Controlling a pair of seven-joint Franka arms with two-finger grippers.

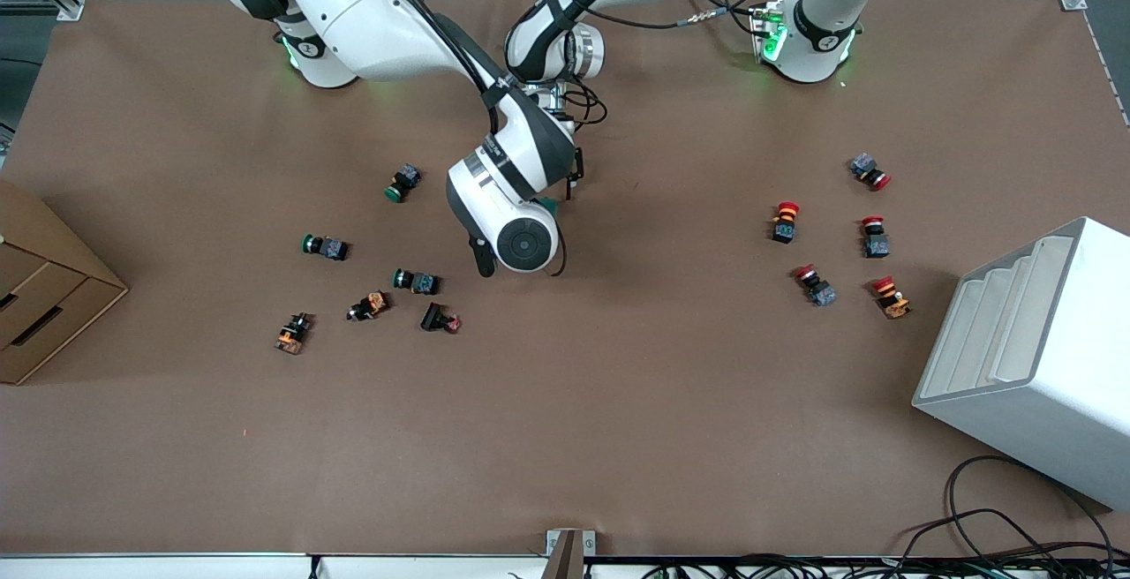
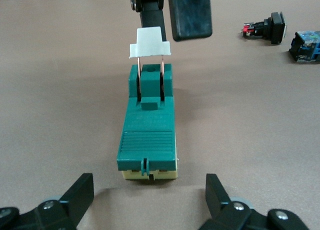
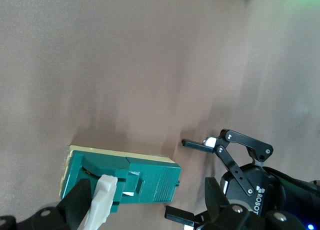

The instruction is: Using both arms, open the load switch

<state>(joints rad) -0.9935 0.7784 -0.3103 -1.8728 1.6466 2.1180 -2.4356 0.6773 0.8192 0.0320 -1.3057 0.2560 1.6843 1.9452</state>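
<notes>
Load switch [image 2: 147,140] lies flat mid-table, mostly hidden under right arm's wrist in front view, only green sliver showing [image 1: 549,204]. White lever [image 2: 149,43] stands raised on two copper blades. Right gripper [image 3: 97,207] at lever end, black fingers [image 2: 190,15] either side of lever, open, not pinching it, likely to swing it up. Left gripper [image 2: 150,195] low at switch's opposite end, jaws spread wide, clear of green body, probably poised to brace it. Green-capped push buttons [image 1: 325,246] scattered toward right arm's end from switch.

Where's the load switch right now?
The load switch lies on the table near its middle, mostly hidden under the right arm's wrist in the front view, between the left hand and the right hand.
</notes>
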